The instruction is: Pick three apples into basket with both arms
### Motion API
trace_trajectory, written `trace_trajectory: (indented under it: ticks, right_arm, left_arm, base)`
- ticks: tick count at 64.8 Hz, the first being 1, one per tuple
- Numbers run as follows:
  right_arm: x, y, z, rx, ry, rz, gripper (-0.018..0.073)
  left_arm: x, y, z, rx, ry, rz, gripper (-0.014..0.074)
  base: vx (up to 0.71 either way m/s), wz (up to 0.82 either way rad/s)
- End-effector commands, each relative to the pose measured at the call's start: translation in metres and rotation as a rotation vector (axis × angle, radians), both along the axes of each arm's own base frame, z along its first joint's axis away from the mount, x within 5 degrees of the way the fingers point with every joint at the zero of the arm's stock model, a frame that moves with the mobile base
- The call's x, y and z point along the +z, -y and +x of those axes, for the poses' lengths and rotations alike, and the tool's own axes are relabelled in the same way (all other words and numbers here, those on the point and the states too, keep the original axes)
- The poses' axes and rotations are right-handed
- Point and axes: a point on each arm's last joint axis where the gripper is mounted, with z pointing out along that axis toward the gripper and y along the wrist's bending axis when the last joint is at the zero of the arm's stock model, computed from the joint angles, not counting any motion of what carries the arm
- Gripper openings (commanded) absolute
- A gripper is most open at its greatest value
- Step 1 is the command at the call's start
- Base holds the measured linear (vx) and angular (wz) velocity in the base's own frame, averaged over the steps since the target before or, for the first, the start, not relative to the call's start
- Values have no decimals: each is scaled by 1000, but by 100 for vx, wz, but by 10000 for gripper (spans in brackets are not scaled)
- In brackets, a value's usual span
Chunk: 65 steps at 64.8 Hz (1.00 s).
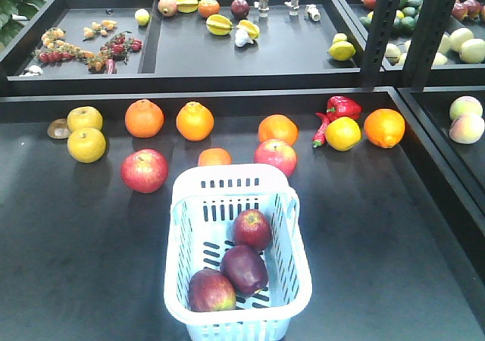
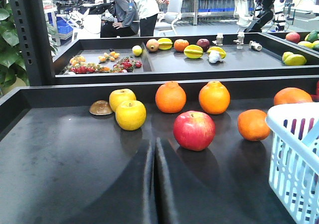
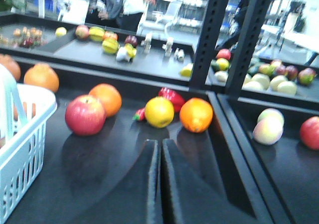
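Basket (image 1: 236, 311) with three apples (image 1: 244, 269), interior seen only from front

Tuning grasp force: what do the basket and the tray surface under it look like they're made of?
Basket: looks like moulded plastic, pale blue-white, slightly glossy, with thin slotted walls and floor, so probably somewhat flexible.
Tray surface: dark, matte black with faint scuffs and soft reflections of the fruit; could be coated metal or a plastic sheet, cannot tell which.

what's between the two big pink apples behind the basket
A small orange lies between the left apple and the right apple, just behind the basket rim. The front view shows it best.
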Motion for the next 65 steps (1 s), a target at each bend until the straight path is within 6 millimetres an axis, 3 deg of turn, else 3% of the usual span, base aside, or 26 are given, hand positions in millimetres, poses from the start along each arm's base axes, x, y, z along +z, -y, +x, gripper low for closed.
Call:
trace_trajectory:
  ticks: [1,33,65]
  right_arm:
    - [3,0,-3,-6,64,0,-8]
    - [4,4,-3,-70,76,126,-8]
    - [5,4,-3,-70,79,128,-8]
  left_arm:
    - [18,1,-2,-10,121,-12,-6]
    - [18,1,-2,-10,121,-12,-6]
    - [18,1,-2,-10,121,-12,-6]
  base:
    - [0,0]
    - [0,0]
    - [0,0]
